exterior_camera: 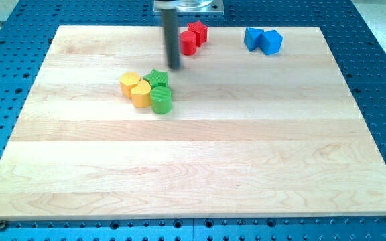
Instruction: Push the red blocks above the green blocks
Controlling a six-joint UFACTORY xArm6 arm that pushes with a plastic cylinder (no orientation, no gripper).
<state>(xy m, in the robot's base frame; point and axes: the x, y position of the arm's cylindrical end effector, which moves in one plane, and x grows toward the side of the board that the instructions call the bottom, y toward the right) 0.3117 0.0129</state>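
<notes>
Two red blocks sit near the view's top: a red star point(198, 31) and a red cylinder point(189, 43) touching its lower left. Two green blocks sit left of centre: a green star point(157, 78) and a green cylinder point(161, 100) just below it. My tip point(174, 67) is the lower end of the dark rod. It stands just right of and above the green star, and below and left of the red cylinder, touching neither.
Two yellow blocks point(136, 88) touch the green blocks on their left. Two blue blocks point(263, 40) sit at the view's top right. The wooden board point(193, 167) lies on a blue perforated table.
</notes>
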